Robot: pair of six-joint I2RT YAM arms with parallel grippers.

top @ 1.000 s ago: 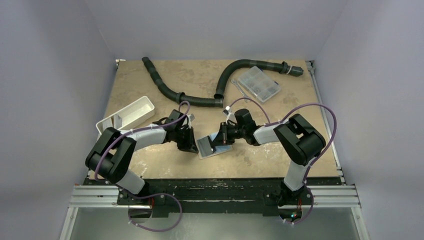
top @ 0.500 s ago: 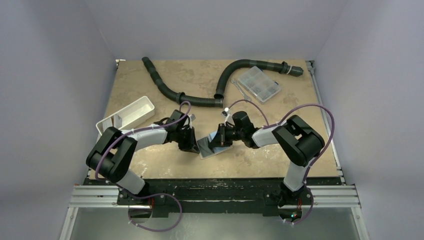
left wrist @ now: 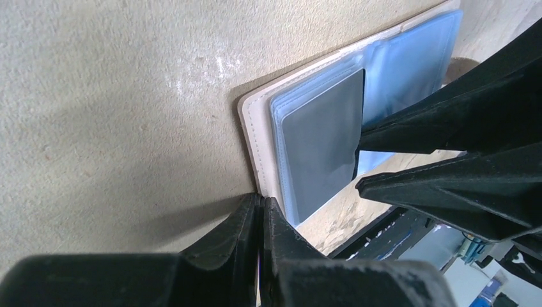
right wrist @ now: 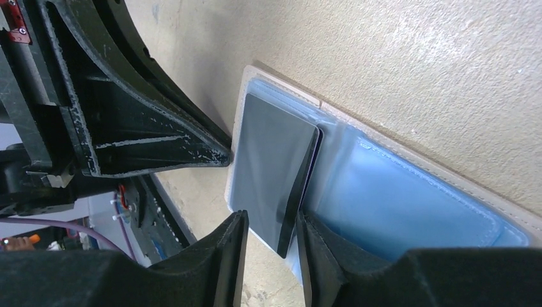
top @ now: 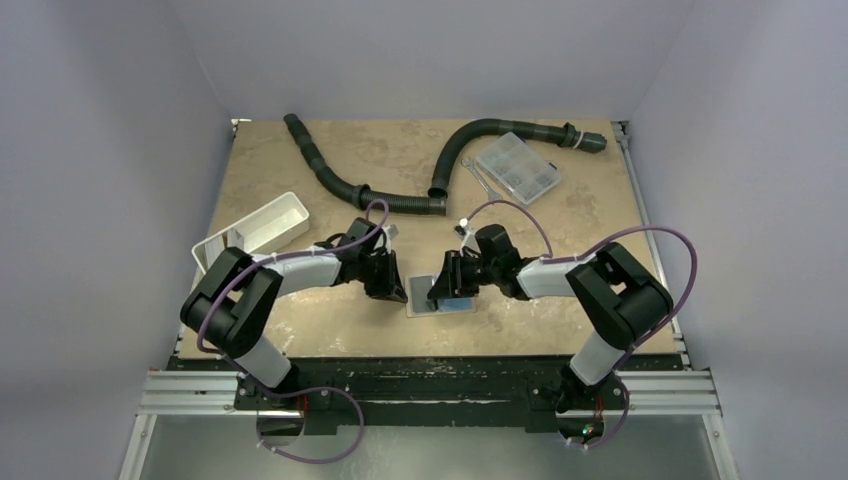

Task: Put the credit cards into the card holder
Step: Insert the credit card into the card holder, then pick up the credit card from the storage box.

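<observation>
**Card holder point(right wrist: 415, 198) open flat between both grippers**

Lies spread on the table point(top: 330, 325), blue pockets up, close to the table's front edge. From the right wrist: shows right gripper point(right wrist: 271, 224) with jaws partly apart and the edge of a dark credit card point(right wrist: 271, 153) in the gap; that long edge looks lifted off the pocket. From the left wrist: shows left gripper point(left wrist: 260, 199) closed tight, tips touching the card holder at its tan corner; cannot tell whether pinching it. Shows the credit card flat there, lift hidden; cannot tell whether tucked in the sleeve. From the top only, farther back: white tray point(top: 255, 230) at left, black corrugated hoses point(top: 330, 176), clear compartment box point(top: 517, 167).
</observation>
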